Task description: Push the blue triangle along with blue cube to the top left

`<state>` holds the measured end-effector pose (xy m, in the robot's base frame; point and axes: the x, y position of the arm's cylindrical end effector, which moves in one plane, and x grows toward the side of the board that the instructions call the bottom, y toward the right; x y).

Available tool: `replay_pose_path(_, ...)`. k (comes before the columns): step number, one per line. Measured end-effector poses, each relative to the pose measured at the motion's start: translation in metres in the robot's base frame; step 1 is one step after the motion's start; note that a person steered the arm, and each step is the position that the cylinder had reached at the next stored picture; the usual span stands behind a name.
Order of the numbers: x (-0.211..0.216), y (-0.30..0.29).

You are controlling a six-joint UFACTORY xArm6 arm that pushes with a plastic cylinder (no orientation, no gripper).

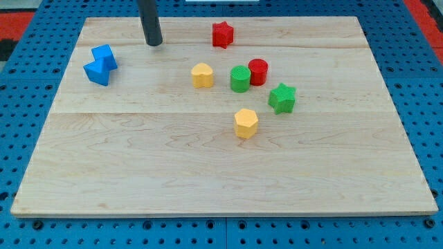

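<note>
- Blue cube (104, 56) sits near the wooden board's (208, 166) left edge, in the upper part of the view.
- Blue triangle (96, 72) lies just below and slightly left of the cube; the two touch.
- The rod's tip (154, 43) rests on the board near its top edge, to the right of the blue pair and apart from them, a little higher in the view than the cube.
- No jaws on this arm: only a straight dark rod, holding nothing.
- Red star (222, 34) near the top edge, well right of the tip.
- Yellow block (202, 75), shape hard to make out, lies right of centre-left, apart from the blue pair.
- Green cylinder (240, 78) and red cylinder (258, 71) stand side by side, touching, right of the yellow block.
- Green star (282, 98) just below and right of the red cylinder.
- Yellow hexagon (246, 123) lowest in the group, below the green cylinder.
- Blue pegboard (28, 124) surrounds the board.
</note>
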<state>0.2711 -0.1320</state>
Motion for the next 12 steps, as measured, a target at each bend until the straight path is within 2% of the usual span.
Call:
replay_pose_path(1, 0.017, 0.005)
replay_pose_path(5, 0.018, -0.053)
replay_pose_path(6, 0.037, -0.052)
replay_pose_path(9, 0.038, -0.018)
replay_pose_path(12, 0.095, 0.004)
